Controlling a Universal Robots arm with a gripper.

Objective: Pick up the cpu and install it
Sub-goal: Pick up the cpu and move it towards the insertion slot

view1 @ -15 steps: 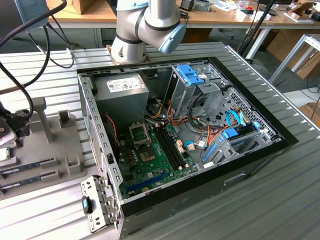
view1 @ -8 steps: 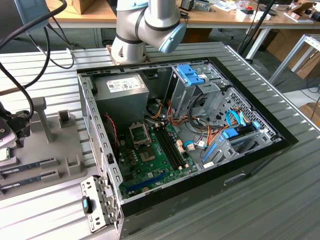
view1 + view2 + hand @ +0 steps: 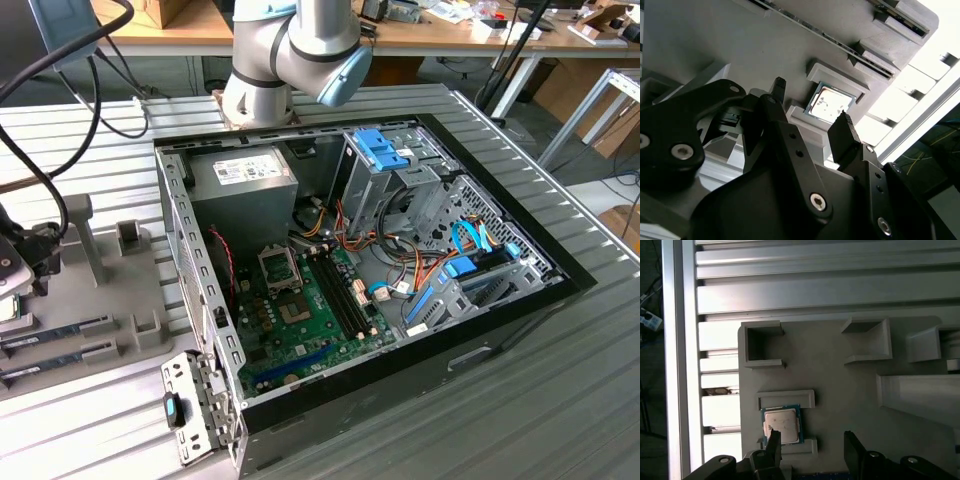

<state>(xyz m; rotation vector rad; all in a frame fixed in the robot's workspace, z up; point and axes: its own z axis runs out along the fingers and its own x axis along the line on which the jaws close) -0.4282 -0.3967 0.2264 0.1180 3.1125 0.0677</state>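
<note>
The cpu (image 3: pixel 782 425) is a small silver-topped square with a thin blue rim. It lies flat between two low walls of a grey fixture plate (image 3: pixel 840 385), and in the second wrist view the cpu (image 3: pixel 829 104) sits in the same nest. My gripper (image 3: pixel 812 440) hovers just above it, open, with nothing between the black fingers. One fingertip (image 3: pixel 773 439) overlaps the chip's edge and the other stands clear to the side. In the second wrist view the gripper (image 3: pixel 811 101) is spread wide over the fixture. The motherboard's socket (image 3: pixel 278 268) sits inside the open computer case.
The open computer case (image 3: pixel 500 310) holds a grey power-supply box (image 3: pixel 245 180), drive cages and cables. The fixture plate (image 3: pixel 120 330) at the exterior view's left carries memory sticks (image 3: pixel 55 332) and raised holders (image 3: pixel 130 237). Ribbed aluminium table (image 3: pixel 560 400) surrounds everything.
</note>
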